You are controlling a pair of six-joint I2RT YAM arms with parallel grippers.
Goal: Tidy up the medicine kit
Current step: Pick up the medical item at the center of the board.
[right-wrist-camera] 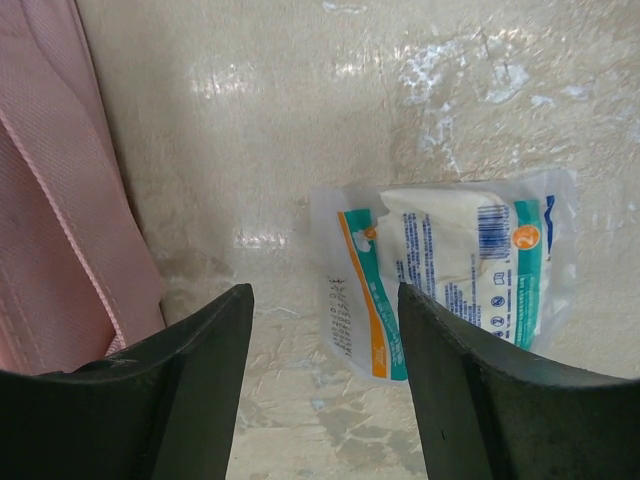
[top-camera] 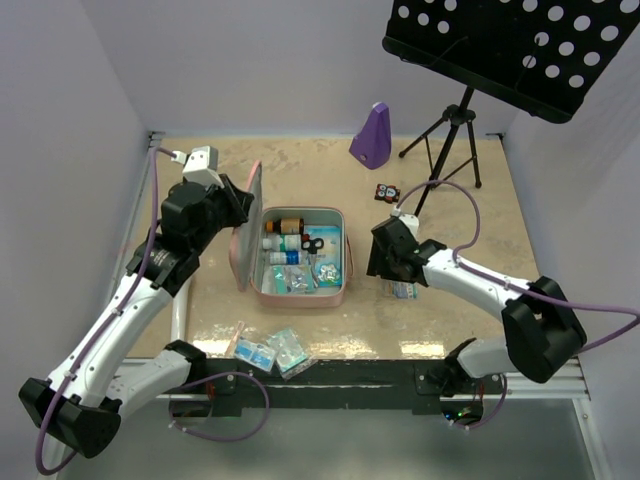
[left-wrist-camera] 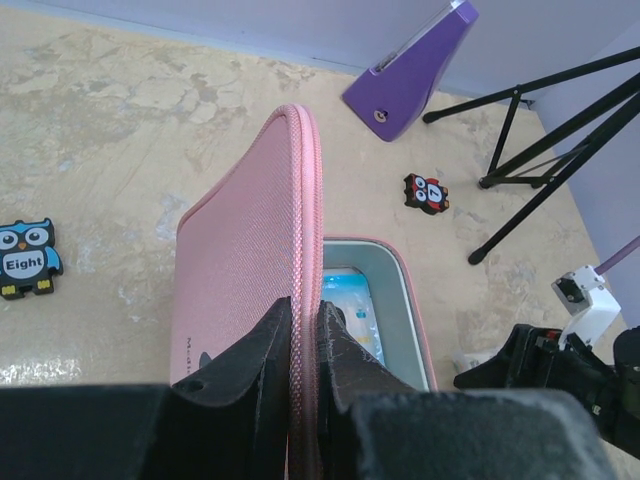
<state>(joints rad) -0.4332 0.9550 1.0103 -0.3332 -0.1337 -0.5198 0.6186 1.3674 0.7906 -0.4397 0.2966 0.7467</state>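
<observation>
The pale, mottled table [top-camera: 440, 310] carries everything. A black perforated music stand [top-camera: 500, 50] rises at the far right on tripod legs.

The medicine kit [top-camera: 300, 298] lies open at the table's middle, slightly left. Its long axis runs near to far and its tray faces up. The pink lid [left-wrist-camera: 240, 260] is hinged along the left long side and stands close to upright, with its lining facing right. Faint writing low on the lid's outer face is too small to read. The tray holds a brown bottle [top-camera: 290, 225], white tubes, scissors and blue packets.

The left arm [top-camera: 130, 300] reaches in from the near left, and the left jaws are clenched on the lid's top rim, one finger on each face. The right arm [top-camera: 480, 285] bends in from the near right. The right jaws stand apart over the table just right of the kit, grasping nothing.

A purple metronome-shaped object [top-camera: 372, 135] stands at the far side, right of the kit.

Below the right jaws lies a clear plastic packet [right-wrist-camera: 450, 270] with green and orange bands, a barcode and print too fine to read. Two blue-and-clear packets [top-camera: 270, 352] lie at the near edge.

A blue owl tile [left-wrist-camera: 25, 260] left of the lid reads "Eight". A red owl tile [left-wrist-camera: 426, 192] bears a "7".
</observation>
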